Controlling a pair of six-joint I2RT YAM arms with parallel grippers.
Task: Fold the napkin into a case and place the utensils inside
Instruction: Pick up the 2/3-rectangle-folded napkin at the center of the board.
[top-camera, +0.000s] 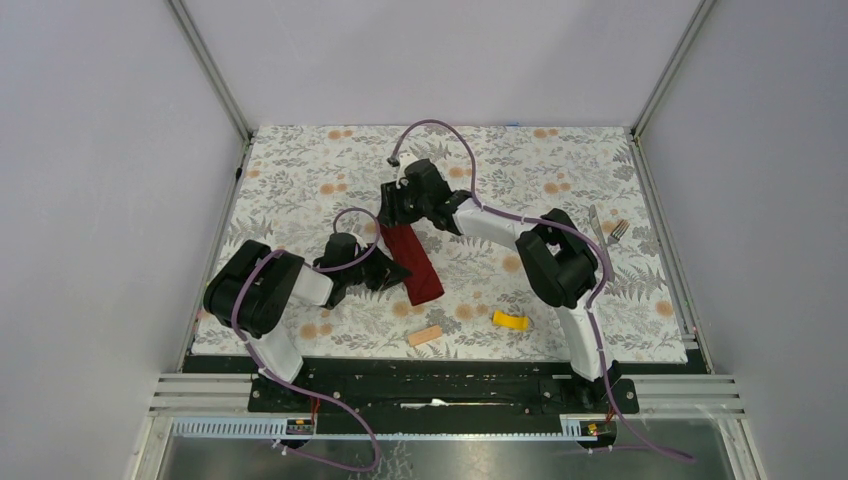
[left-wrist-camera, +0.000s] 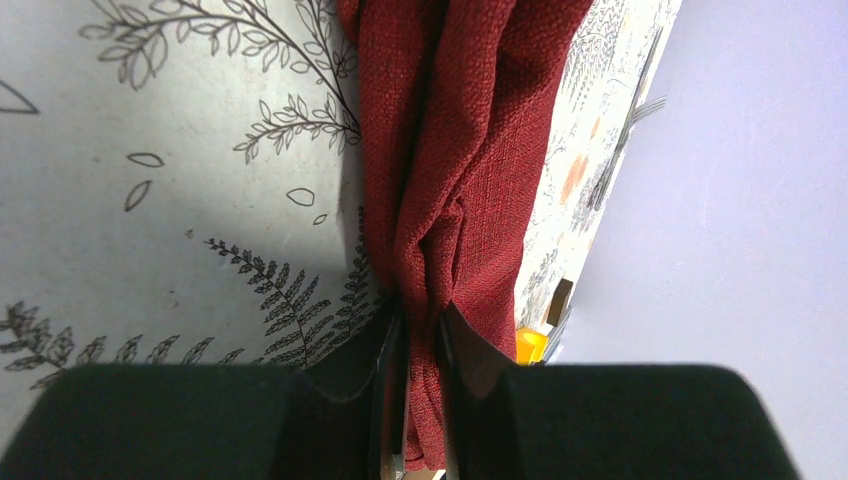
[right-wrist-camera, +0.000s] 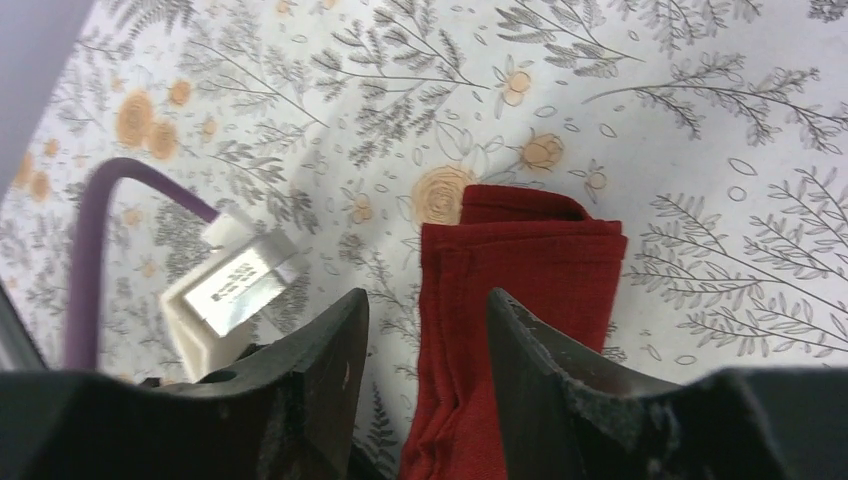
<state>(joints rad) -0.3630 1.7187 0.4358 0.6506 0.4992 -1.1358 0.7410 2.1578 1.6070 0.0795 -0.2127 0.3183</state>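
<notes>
The dark red napkin lies folded into a long narrow strip in the middle of the flowered mat. My left gripper is at the strip's left edge, shut on a pinched fold of the napkin, which bunches between its jaws. My right gripper hovers over the strip's far end, open. Its fingers straddle the left part of the napkin without touching it. The utensils, a knife and a fork, lie near the mat's right edge, away from both grippers.
A tan block and a yellow block lie near the mat's front edge. A purple cable with a white connector hangs left of the right gripper's fingers. Metal frame posts and grey walls enclose the table.
</notes>
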